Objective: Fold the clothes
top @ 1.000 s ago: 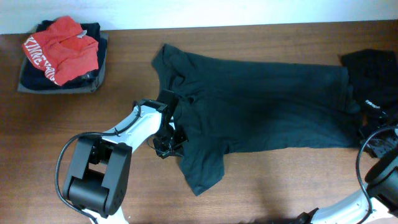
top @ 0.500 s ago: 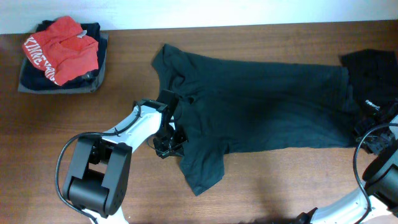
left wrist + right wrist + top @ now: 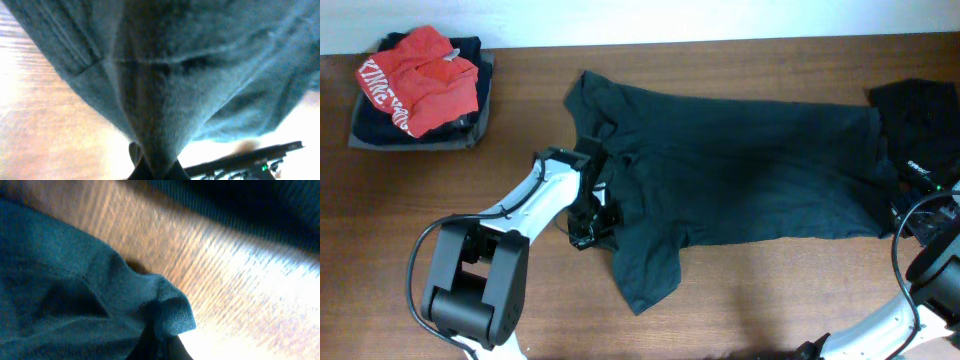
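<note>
Near left sleeve of dark teal-grey T-shirt, spread flat across surface: left jaws clenched on pinch of its fabric. At far right hem corner: right jaws shut, apparently gripping same shirt; black T-shirt just behind.

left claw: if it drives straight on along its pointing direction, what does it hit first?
The teal shirt. The left claw is shut on a fold of it, and in its wrist view that fabric fills the line ahead. The table probably lies behind the cloth, but depth is unclear.
</note>
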